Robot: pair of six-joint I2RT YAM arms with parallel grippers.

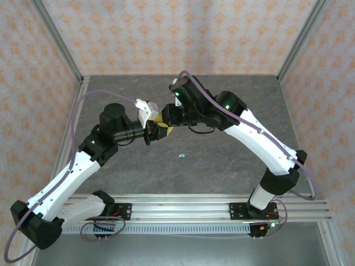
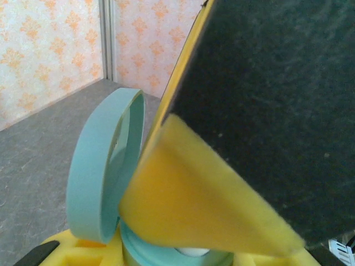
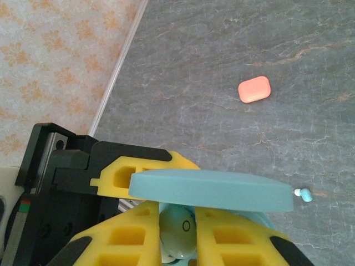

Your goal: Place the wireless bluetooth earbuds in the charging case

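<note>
Both arms meet above the middle of the grey surface (image 1: 233, 160). The left fingers (image 2: 72, 249) are set narrow and hold the teal case (image 2: 102, 172), with its lid raised on edge beside the opening. The right fingers (image 3: 233, 238) reach down into that opening from the far side of the lid. They are narrow too and seem to pinch a pale earbud (image 3: 177, 227), though that view is too tight to be sure they still press it. The earbud sits right at the case's base, its long axis apparently pointing down into it, so what's left is a short straight drop. The right finger hides the sockets.

A shut coral case (image 3: 254, 89) lies flat, well apart. A loose teal earbud (image 1: 181, 155) lies toward the near edge.
</note>
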